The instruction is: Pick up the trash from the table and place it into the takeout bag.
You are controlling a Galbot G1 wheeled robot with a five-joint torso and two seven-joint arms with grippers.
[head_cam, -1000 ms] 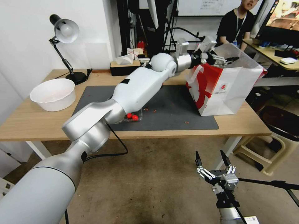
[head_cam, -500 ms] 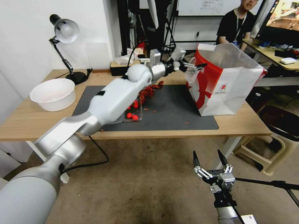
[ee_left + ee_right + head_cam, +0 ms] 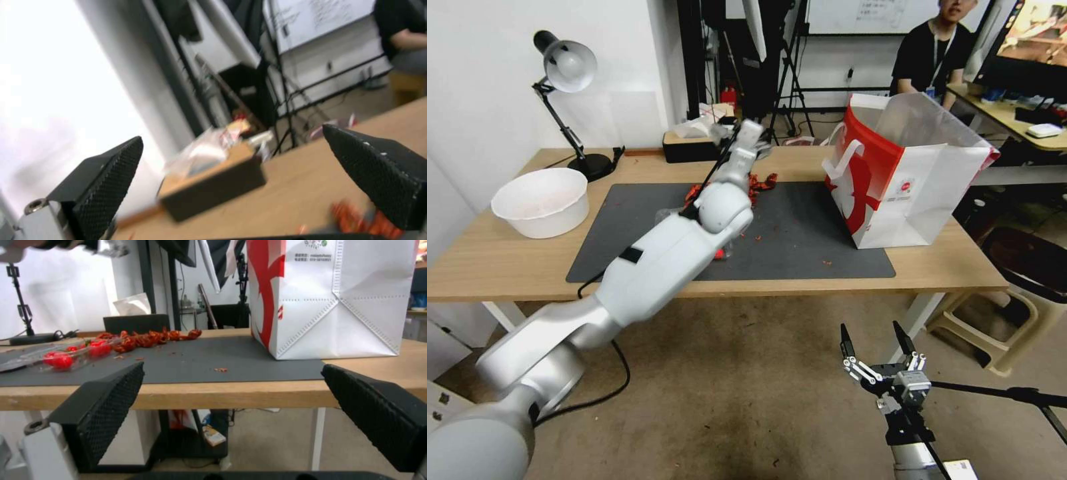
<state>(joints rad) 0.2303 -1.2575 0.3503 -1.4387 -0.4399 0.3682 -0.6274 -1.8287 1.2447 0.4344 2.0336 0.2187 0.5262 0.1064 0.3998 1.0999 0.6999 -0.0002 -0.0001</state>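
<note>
The table is seen as a long light-wood top on white legs, with a flat dark grey mat laid across its middle. The takeout bag stands upright on the mat's right end — stiff white paper with stitched seams, a red side panel, a white strap handle and a small red logo, mouth open upward. A round white bowl is set on bare wood at the table's left, well apart from the bag. A scatter of crinkled red scraps is strewn along the mat's far edge, beside a clear box of red tomatoes.

The left gripper is held above the far middle of the table, near a dark tissue box; its black, cross-hatched wedge fingers are spread wide with nothing between them. The bag lies well to its right.

The right gripper is parked in front of the table, at about the height of its top — jaws wide apart, nothing touched. The bag is seen beyond it, up on the tabletop.
</note>
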